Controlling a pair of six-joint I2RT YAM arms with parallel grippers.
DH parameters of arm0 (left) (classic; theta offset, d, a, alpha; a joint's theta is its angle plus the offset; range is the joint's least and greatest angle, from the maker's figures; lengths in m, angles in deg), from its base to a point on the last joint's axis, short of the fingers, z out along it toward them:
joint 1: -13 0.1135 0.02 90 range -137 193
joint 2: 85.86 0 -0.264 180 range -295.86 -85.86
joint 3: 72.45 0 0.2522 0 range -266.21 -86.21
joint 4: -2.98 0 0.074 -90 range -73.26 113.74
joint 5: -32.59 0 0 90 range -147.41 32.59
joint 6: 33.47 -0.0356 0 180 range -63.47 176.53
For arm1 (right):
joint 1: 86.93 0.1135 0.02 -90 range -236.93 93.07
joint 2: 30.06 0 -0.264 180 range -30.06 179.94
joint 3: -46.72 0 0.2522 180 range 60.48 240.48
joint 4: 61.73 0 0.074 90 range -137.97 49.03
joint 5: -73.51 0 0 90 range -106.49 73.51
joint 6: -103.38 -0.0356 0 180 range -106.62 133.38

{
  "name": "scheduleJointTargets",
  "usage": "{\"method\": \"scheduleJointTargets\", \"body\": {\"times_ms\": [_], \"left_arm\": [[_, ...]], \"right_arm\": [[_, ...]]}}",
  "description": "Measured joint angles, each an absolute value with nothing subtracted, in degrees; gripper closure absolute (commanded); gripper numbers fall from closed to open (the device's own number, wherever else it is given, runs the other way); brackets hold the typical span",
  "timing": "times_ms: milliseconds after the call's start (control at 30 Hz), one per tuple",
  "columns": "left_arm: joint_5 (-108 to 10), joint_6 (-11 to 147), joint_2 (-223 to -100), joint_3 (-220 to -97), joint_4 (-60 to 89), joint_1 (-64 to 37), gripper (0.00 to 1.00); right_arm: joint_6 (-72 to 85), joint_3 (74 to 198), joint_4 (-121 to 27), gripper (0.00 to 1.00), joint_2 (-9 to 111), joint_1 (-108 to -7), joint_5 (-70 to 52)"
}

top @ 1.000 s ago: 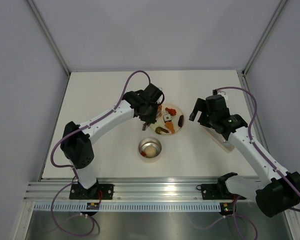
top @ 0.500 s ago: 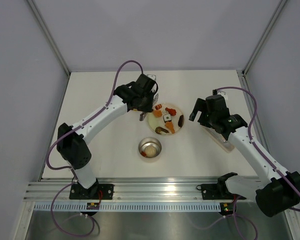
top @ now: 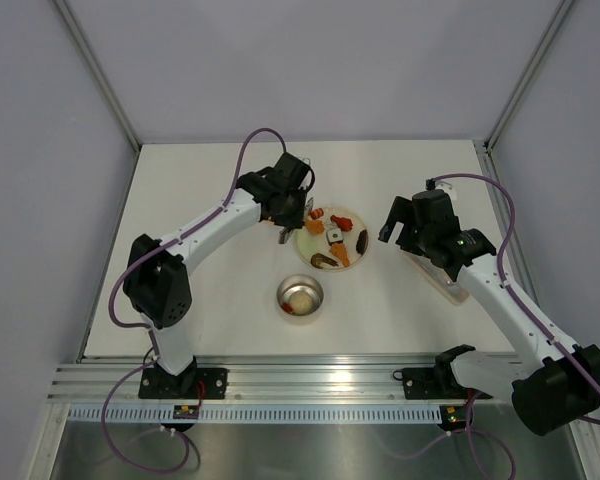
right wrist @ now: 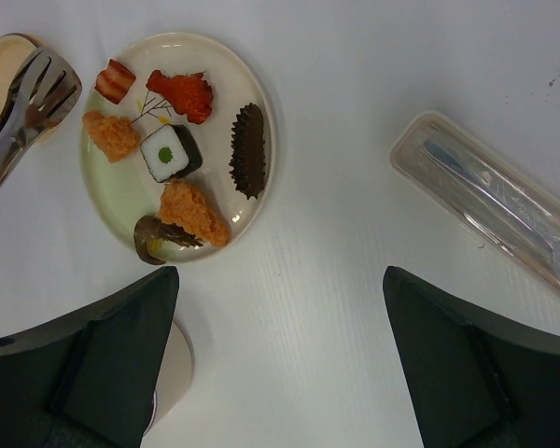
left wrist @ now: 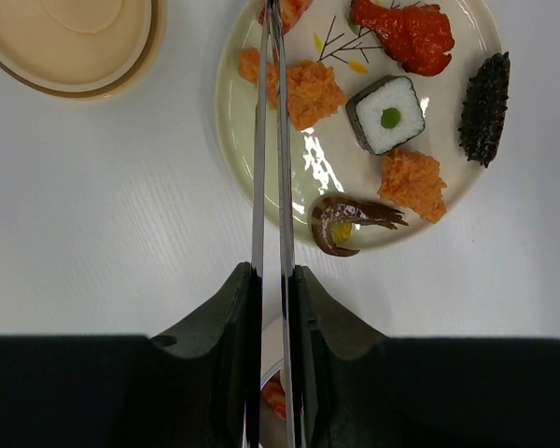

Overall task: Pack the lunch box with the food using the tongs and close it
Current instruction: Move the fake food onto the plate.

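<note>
Back from the bowl swings the left arm, up to the plate's ten o'clock edge, and the left gripper is clenched on the tongs: two slim silver arms squeezed almost together, forked tips by the rim of the cream plate. Food lies there, orange, red, dark and a white roll. At the plate's seven o'clock sits the lunch box, a shiny steel bowl with a pale bun inside; its tan lid lies at ten o'clock. Right gripper, three o'clock, is spread wide with nothing held, near a clear case.
</note>
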State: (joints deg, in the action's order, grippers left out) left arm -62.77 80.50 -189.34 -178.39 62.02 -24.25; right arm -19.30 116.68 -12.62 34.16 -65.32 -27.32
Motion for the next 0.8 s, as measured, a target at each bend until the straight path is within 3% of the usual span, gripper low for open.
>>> {"method": "scheduleJointTargets", "body": {"times_ms": [800], "left_arm": [[-60.43, 80.78, -184.58, -170.28, 63.85, -31.38, 0.86]], "right_arm": [[-19.44, 116.66, -12.66, 0.01, 34.05, -65.32, -27.29]]}}
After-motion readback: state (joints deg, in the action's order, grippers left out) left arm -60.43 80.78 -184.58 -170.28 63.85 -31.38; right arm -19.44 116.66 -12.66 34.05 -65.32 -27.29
